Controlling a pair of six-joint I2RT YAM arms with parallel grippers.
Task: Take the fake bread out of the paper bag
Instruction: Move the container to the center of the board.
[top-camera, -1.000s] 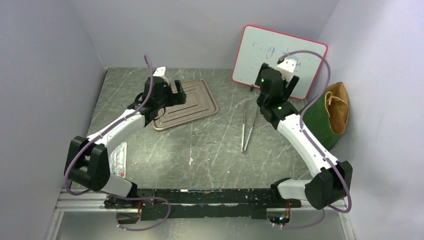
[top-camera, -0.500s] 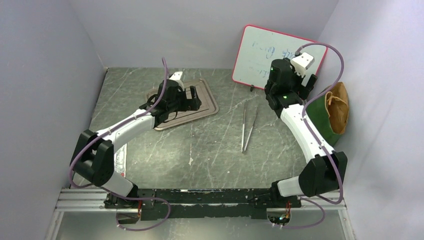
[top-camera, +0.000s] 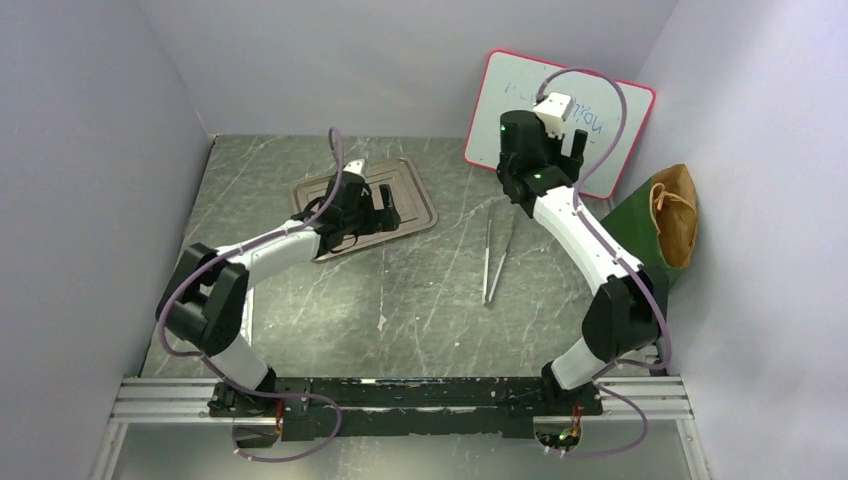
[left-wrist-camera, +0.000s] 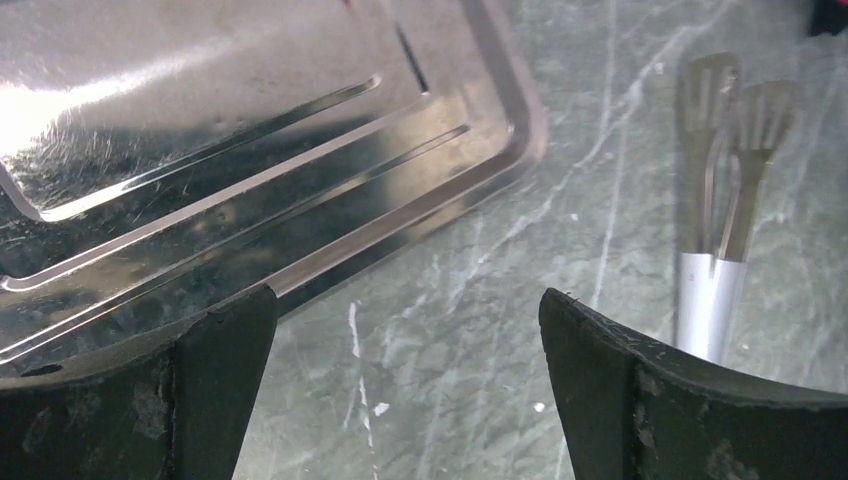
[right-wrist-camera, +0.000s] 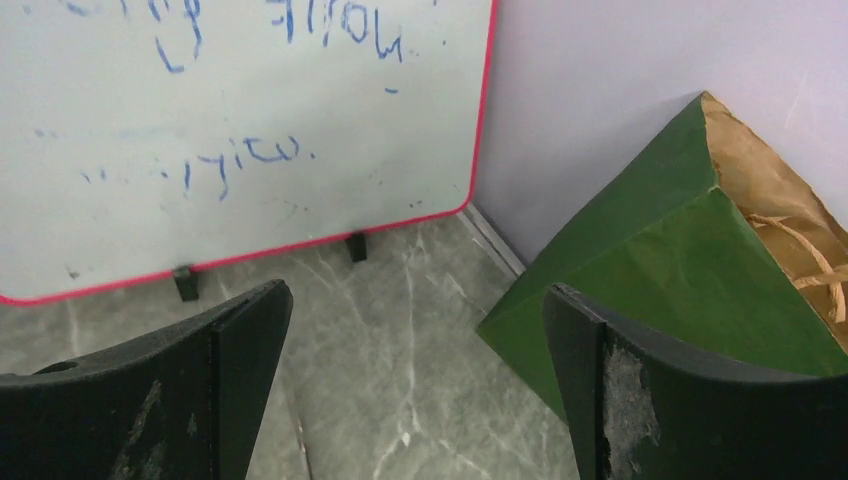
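Observation:
The paper bag (top-camera: 648, 238) leans against the right wall, dark green outside, with its brown inside (top-camera: 680, 212) and cord handles facing up. In the right wrist view the paper bag (right-wrist-camera: 665, 270) is just right of my right gripper (right-wrist-camera: 417, 290), which is open, empty and off the table. From above, that right gripper (top-camera: 577, 146) is in front of the whiteboard, left of the bag. My left gripper (top-camera: 386, 206) hovers over the tray's right edge. The left gripper (left-wrist-camera: 407, 300) is open with only table between its fingers. The fake bread is hidden.
A flat silver tray (top-camera: 412, 190) lies at the back left, and its corner (left-wrist-camera: 250, 150) fills the left wrist view. Metal tongs (top-camera: 497, 255) lie mid-table, and the tongs (left-wrist-camera: 720, 200) are right of the left fingers. A red-framed whiteboard (top-camera: 488, 100) leans on the back wall.
The left arm has reached right across the tray towards its right edge. The right wrist swung towards the bag, then back left and up before the whiteboard, and its jaws opened wider.

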